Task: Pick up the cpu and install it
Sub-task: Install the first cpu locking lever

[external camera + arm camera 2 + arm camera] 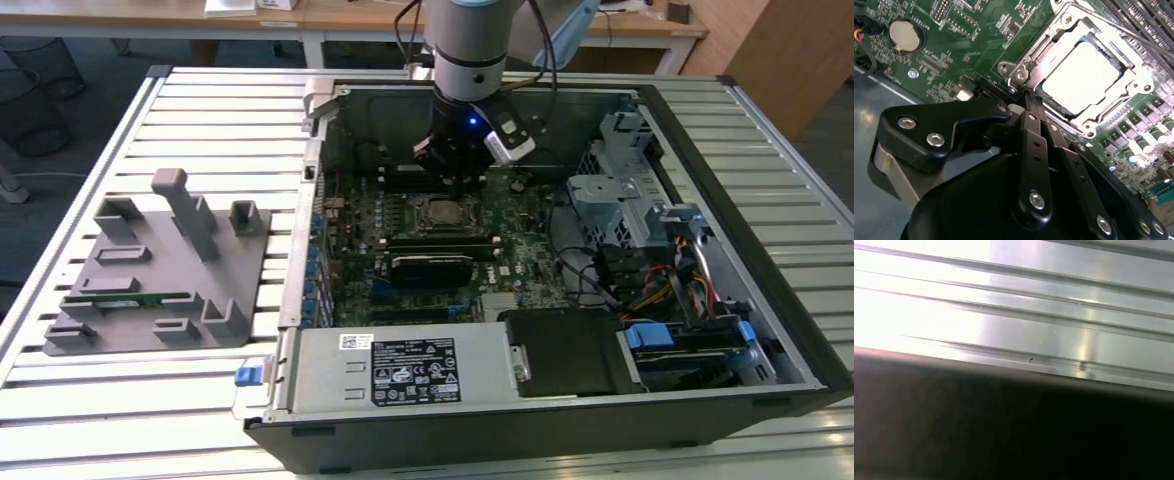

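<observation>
The cpu, a flat square chip with a pale silver top, lies in its socket on the green motherboard, with the shiny metal socket frame lying around it. In the exterior view the cpu sits at the middle of the board inside the open computer case. My gripper hangs just behind the socket. In the second wrist view the gripper has its black fingers pressed together with nothing between them, tips close to the corner of the socket frame.
A grey holder block with a green memory stick stands on the slatted table at the exterior view's left. The case holds a power supply, a drive cage and cables. A coin battery sits on the board.
</observation>
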`<state>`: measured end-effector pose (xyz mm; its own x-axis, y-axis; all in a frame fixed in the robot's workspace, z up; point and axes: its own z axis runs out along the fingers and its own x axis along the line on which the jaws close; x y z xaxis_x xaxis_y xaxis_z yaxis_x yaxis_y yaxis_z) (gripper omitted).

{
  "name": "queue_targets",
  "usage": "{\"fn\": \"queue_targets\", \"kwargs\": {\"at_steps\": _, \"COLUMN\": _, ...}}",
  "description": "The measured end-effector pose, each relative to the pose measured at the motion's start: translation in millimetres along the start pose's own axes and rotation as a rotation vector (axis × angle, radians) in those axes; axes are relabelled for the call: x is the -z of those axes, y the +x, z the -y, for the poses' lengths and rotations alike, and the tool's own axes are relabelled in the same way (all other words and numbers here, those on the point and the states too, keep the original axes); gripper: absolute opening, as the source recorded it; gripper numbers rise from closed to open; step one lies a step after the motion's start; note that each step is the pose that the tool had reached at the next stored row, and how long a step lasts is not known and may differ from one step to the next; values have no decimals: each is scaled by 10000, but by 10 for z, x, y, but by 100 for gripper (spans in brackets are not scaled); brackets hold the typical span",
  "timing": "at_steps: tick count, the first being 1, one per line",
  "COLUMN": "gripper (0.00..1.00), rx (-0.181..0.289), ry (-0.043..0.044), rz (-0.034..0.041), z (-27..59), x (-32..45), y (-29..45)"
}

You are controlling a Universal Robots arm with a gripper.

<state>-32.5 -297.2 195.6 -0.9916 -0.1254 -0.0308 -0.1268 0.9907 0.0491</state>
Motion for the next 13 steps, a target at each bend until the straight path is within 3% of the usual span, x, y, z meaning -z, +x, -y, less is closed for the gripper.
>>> {"fn": "queue_targets", "kwargs": {"at_steps": 3, "gripper": 11, "rx": -2, "ry": -54, "rz": 4, "z": -5, "x": 21, "y": -1}}
{"fn": "queue_targets", "kwargs": {"at_steps": 8, "gripper": 11, "rx": -2, "ry": -52, "rz": 1, "z": -9, "x": 111, "y": -3}}
{"fn": "queue_targets", "kwargs": {"at_steps": 13, "gripper": 11, "rx": -2, "ry": -52, "rz": 1, "z": 19, "x": 116, "y": 1}}
